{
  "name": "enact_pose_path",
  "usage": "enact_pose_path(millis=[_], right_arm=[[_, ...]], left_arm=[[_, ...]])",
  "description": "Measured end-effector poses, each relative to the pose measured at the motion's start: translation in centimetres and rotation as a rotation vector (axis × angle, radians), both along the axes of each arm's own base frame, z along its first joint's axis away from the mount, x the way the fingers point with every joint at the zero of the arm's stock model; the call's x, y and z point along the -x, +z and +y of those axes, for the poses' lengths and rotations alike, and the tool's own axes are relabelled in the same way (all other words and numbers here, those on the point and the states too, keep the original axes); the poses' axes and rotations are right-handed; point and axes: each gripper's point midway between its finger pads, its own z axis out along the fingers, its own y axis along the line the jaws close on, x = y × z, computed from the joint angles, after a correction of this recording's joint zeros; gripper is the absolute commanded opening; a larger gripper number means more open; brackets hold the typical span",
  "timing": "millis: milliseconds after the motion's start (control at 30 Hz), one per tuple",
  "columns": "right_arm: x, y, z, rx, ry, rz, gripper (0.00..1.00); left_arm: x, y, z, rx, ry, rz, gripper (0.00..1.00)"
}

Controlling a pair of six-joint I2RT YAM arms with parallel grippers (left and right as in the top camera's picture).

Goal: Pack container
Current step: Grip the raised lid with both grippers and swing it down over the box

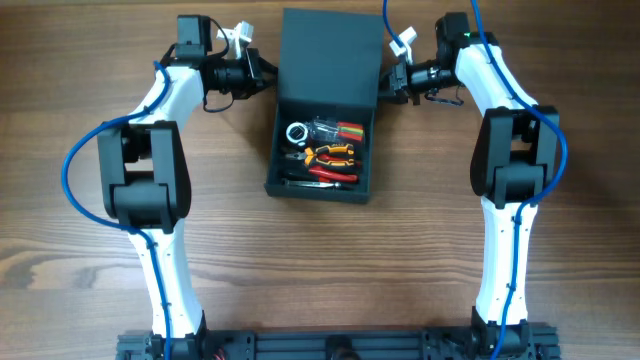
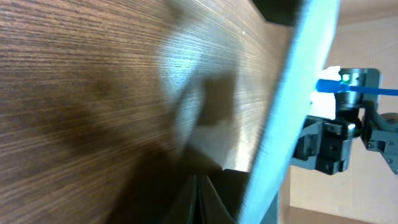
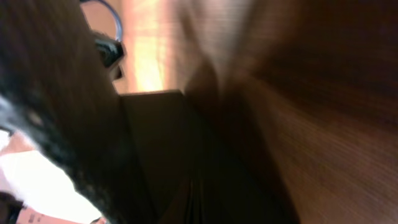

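Note:
The dark teal-grey container (image 1: 318, 188) stands open at the table's middle, its flap lid (image 1: 330, 55) raised at the back. Inside lie orange-handled pliers (image 1: 330, 154), a red-handled tool (image 1: 330, 174), a white ring (image 1: 297, 131) and a clear packet. My left gripper (image 1: 264, 76) is shut and sits against the lid's left edge. My right gripper (image 1: 392, 80) is shut at the lid's right edge. In the left wrist view the closed fingers (image 2: 198, 200) lie just left of the lid's pale edge (image 2: 292, 99). The right wrist view shows closed fingers (image 3: 198, 200) beside the blurred, dark lid (image 3: 56, 112).
Wood-grain table (image 1: 90, 120) lies all around the container. Both arms reach in from the near edge, the left arm (image 1: 150, 170) and the right arm (image 1: 515, 160) bent outward. A black rail (image 1: 330, 345) runs along the front edge.

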Motion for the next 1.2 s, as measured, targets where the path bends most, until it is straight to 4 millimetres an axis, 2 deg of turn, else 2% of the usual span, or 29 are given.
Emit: enact_pose_path(millis=[100,300,633,933,1067,1200], right_arm=[[0.3,0.1,-0.4,0.043,0.008,0.014,0.04],[-0.3,1.3,-0.6,0.075,0.021,-0.039,0.04],[-0.1,1.6,-1.2,0.144,0.020,-0.043,0.04],[0.1,5.0,-2.1,0.222,0.014,-0.117,0.04],[0.2,6.1,-2.3,0.228,0.011,-0.137,0.04],[0.5,7.3,-2.0,0.218,0.015,-0.148,0.04]], left_arm=[[0.1,0.8,0.1,-0.009,0.000,-0.010,0.04],[0.3,2.2,0.1,-0.016,-0.006,-0.029,0.04],[0.5,2.1,-0.4,-0.028,-0.026,-0.045,0.04],[0.8,2.5,-0.8,-0.035,-0.044,-0.057,0.04],[0.9,4.0,-0.7,-0.044,-0.047,-0.093,0.04],[1.7,6.2,-0.9,-0.058,-0.064,-0.124,0.04]])
